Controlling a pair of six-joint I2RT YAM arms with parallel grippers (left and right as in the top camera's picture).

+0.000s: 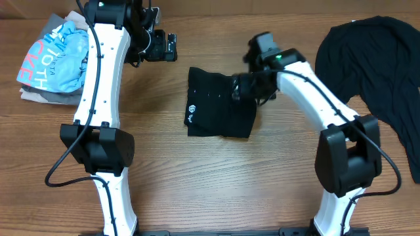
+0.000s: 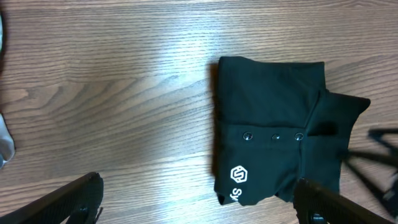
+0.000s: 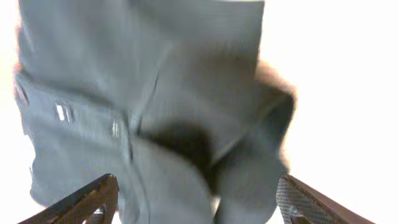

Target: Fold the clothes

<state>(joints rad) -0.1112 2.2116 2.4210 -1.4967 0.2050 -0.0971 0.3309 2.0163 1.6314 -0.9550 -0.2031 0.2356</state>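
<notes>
— Table first: what lies nearest the arm bases?

— Bare wood, mostly. The brown wooden table (image 1: pixel 216 187) carries a soft black shirt (image 1: pixel 220 118) at its middle, folded into a compact rectangle. A small white chest logo (image 1: pixel 192 113) faces up near the fold's 9 o'clock edge.

— And the right gripper?

— The right gripper (image 1: pixel 244 86) is over the fold's 1 o'clock corner. In its wrist view the two fingers (image 3: pixel 81 202) stand wide apart with dark cloth spread below and between them, and nothing is pinched. That view is washed out and blurred, so I cannot tell whether the tips touch the cloth.

— Farther out, the left one?

— The left gripper (image 1: pixel 163 46) hangs above bare wood at 11 o'clock from the fold, well apart from it. Its fingers (image 2: pixel 68 199) are spread wide and hold nothing. Its camera looks down on the fold and shows a row of three small buttons (image 2: pixel 277 137) above the logo.

— What sits at the far side?

— At 2 o'clock a loose black garment (image 1: pixel 374 59) lies unfolded, running past the picture's edge. At 10 o'clock a crumpled light blue shirt (image 1: pixel 62 65) with pink lettering rests on a grey garment (image 1: pixel 39 97).
</notes>
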